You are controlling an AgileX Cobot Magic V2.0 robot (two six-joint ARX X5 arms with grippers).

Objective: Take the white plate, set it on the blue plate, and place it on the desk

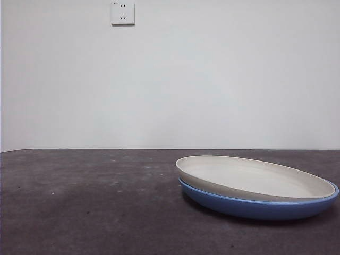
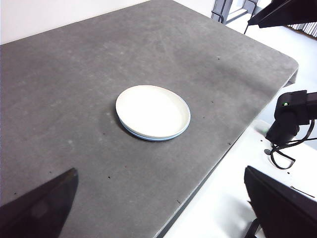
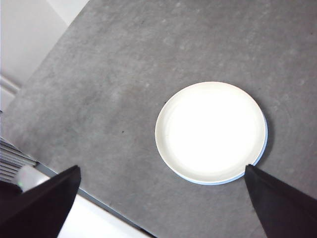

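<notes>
Front view: one white plate [image 1: 249, 178], one blue plate [image 1: 255, 207]

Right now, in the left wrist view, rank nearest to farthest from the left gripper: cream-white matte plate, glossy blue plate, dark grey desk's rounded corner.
1-2. Cream-white plate, stacked on glossy blue plate, mid-desk: too close to call.
3. Desk's rounded corner, beyond.

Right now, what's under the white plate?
The blue plate sits under the white plate, on the desk. Only its rim and outer wall show; its inside is covered.
</notes>
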